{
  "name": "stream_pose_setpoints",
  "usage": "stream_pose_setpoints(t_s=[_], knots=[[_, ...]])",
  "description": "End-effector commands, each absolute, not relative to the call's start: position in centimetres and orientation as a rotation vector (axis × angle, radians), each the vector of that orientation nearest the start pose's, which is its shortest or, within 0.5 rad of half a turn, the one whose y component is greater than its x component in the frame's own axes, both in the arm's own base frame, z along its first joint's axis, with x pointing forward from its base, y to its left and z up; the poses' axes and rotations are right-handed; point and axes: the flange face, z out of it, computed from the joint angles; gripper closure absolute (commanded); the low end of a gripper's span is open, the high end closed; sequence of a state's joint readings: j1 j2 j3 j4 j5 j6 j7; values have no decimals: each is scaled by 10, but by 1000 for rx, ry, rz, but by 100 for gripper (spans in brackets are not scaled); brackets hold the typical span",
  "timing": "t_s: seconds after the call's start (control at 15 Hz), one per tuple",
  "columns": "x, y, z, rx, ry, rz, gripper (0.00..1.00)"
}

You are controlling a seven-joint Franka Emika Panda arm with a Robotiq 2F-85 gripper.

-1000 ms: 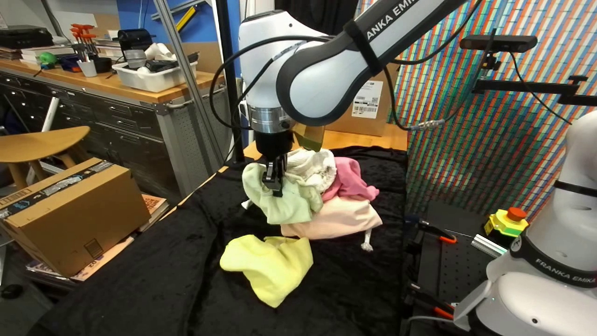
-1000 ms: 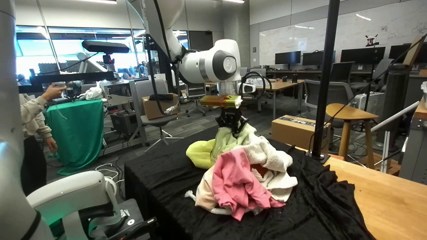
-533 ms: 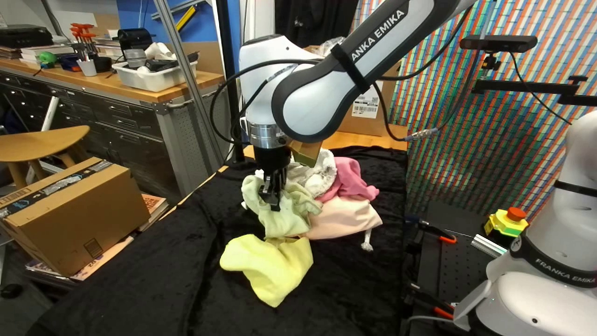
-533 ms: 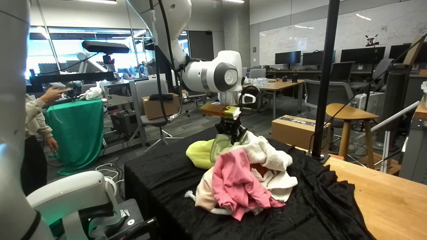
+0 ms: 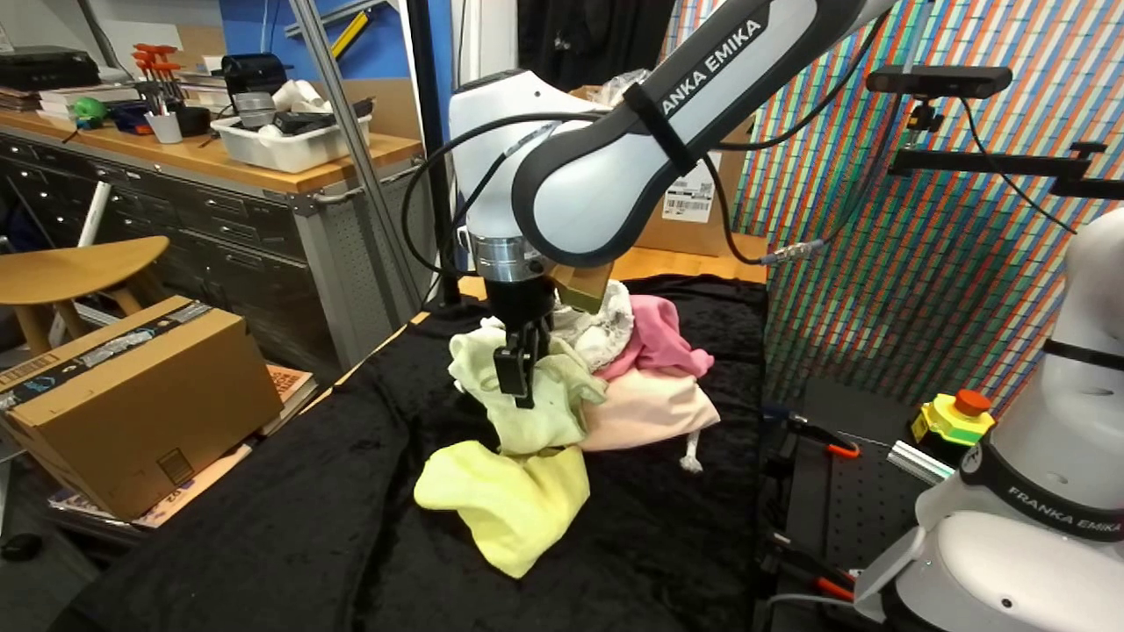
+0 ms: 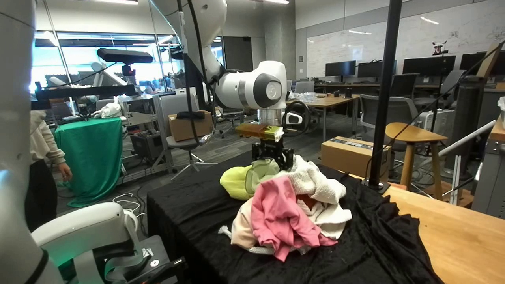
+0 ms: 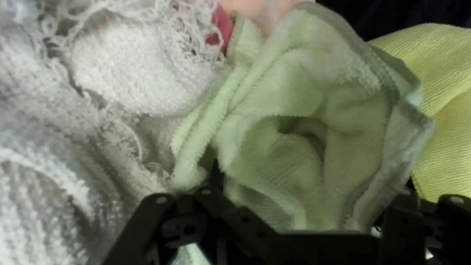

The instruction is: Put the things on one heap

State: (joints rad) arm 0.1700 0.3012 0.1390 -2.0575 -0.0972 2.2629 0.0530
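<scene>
1 end effector (image 5: 525, 388) stands, jaws apart, over 1 green cloth (image 5: 555, 411) beside 1 yellow cloth (image 5: 518, 500).

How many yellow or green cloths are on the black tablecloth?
2: a yellow cloth and, between it and the white cloth, a pale green cloth. More may hide in the heap.

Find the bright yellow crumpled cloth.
In an exterior view, the bright yellow cloth lies just left of lower centre on the black fabric cover, in front of the pale green rumpled cloth; in the wrist view, far right.
</scene>
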Motion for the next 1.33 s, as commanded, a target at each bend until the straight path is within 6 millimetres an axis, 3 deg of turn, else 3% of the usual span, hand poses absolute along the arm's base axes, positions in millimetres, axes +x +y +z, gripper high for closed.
stream_pose_setpoints(t_s=[0.0,0.33,0.6,0.87,1.27], knots=[[543,169,320,-3161,-544,158,0],[528,165,365,-3197,-554,213,0],[505,148,403,-3167,-586,267,0],[466,112,435,-3115,-605,226,0],[400,43,463,-3052,-494,19,0]])
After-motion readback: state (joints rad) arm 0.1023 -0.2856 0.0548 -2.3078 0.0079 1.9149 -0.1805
